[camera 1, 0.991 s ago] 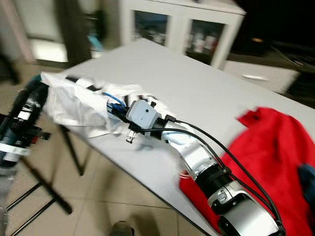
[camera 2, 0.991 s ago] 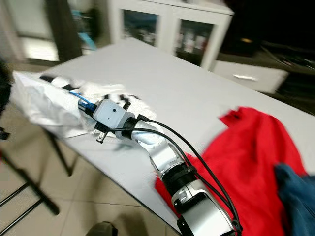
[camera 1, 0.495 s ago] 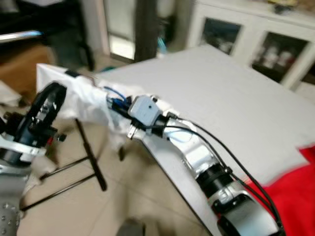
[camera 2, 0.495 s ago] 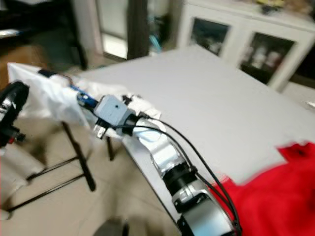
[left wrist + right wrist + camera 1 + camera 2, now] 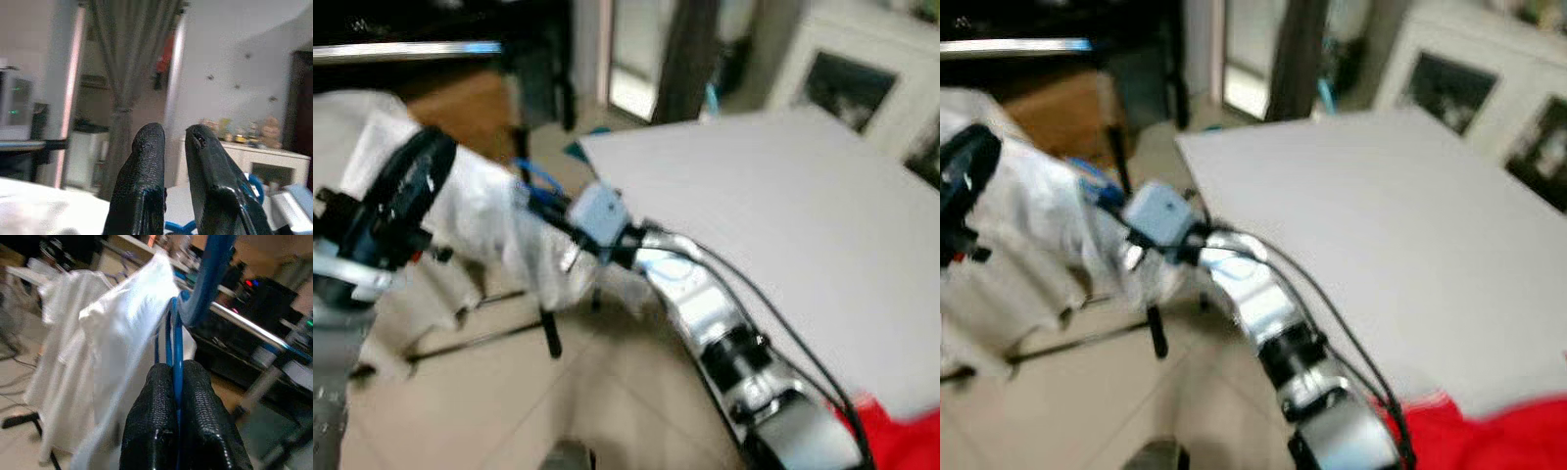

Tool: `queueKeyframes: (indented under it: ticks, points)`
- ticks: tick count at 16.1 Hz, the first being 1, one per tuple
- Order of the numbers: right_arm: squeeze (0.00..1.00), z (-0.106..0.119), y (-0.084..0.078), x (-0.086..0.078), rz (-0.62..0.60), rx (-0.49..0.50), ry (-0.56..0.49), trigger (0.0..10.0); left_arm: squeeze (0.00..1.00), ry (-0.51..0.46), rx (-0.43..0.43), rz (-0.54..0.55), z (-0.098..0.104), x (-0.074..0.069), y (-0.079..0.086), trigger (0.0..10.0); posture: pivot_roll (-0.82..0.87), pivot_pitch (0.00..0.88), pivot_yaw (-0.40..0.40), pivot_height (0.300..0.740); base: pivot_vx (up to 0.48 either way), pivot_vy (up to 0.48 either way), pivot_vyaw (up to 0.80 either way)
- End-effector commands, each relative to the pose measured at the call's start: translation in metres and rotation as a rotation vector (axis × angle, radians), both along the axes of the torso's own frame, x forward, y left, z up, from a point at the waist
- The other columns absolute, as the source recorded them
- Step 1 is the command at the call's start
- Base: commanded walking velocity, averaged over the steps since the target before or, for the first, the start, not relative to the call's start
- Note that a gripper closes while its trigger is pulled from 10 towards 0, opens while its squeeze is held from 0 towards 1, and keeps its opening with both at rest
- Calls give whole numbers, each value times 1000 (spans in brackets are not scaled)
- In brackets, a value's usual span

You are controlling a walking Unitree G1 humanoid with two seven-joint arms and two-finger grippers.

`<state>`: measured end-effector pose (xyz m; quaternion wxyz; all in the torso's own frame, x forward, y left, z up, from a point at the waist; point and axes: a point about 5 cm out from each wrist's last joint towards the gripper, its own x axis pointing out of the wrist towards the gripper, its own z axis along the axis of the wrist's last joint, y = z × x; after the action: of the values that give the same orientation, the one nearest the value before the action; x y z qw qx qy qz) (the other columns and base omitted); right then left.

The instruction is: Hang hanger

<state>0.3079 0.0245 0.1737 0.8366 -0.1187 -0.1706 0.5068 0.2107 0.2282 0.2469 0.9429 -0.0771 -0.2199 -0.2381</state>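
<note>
The right gripper (image 5: 175, 382), out at about ten o'clock past the table (image 5: 783, 196) corner, pinches the blue hanger (image 5: 173, 340) draped with a white shirt (image 5: 499, 220), while the left gripper (image 5: 173, 147), raised at nine o'clock, seems narrowly parted and empty.

Right arm extended, right tool (image 5: 176, 382) clamped, left tool (image 5: 175, 142) raised, fingers slightly apart

The left gripper (image 5: 177, 183) is pointing into a room, its two black fingers (image 5: 144, 181) standing a narrow gap apart. A grey curtain (image 5: 128, 73) is hanging behind them, and a blue loop (image 5: 253, 186) is showing beside a white cabinet (image 5: 266, 164).
</note>
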Motion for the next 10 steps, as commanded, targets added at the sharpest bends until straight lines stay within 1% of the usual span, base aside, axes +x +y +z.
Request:
queueKeyframes:
  ticks: [1,3,4,5,6,7,8,9,10]
  points:
    - [0,7,-5,1,-3,27,-23,10000,0,-9,40,-22,5,-1,-6,10000,168,0,-34,740,0,0,800]
    - [0,6,-6,1,-1,26,-21,10000,0,-12,54,-28,7,-1,-7,10000,168,0,-34,740,0,0,800]
    - [0,3,-8,0,-3,18,-16,10000,0,32,150,-12,1,1,-8,10000,168,0,-34,740,0,0,800]
    - [0,2,-9,0,-4,15,-15,10000,0,51,187,-4,-2,2,-9,10000,168,0,-34,740,0,0,800]
    - [0,-4,-11,-1,-7,-9,-15,10000,0,107,288,10,-15,5,-11,10000,168,0,-35,740,0,0,800]
    - [0,-13,-17,-2,-11,-46,-13,10000,0,149,353,2,-26,6,-14,10000,167,0,-36,740,0,0,0]
    - [0,-15,-18,-3,-13,-49,-12,10000,0,151,355,-3,-27,5,-15,10000,166,0,-37,740,0,0,0]
    - [0,-21,-24,-4,-24,-55,-4,10000,0,151,353,-5,-27,6,-19,10000,163,0,-39,740,0,0,0]
    - [0,-23,-26,-4,-27,-58,-5,10000,0,152,359,-2,-28,6,-20,10000,163,0,-39,740,0,0,0]
